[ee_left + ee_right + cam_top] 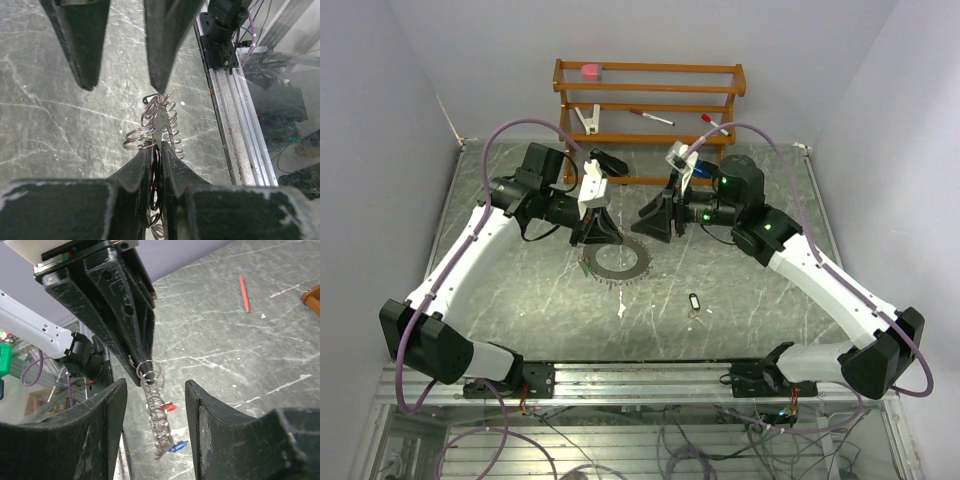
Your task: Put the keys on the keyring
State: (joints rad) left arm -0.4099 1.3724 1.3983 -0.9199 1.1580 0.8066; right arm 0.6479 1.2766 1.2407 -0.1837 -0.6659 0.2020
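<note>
Black-tagged key [694, 299] lies loose on the desk [520, 290], at 4 o'clock of the keyring [161, 124]. I see the left claw [159, 149] pinched tight on the ring's rim. The right claw [156, 386], at 1 o'clock, faces it with fingers spread wide, gripping nothing.

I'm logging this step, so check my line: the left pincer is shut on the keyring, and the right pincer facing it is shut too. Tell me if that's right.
Not quite. The right pincer is open: the right wrist view shows its fingers spread either side of the keyring, gripping nothing. The left pincer is shut on the keyring, as you say.
</note>
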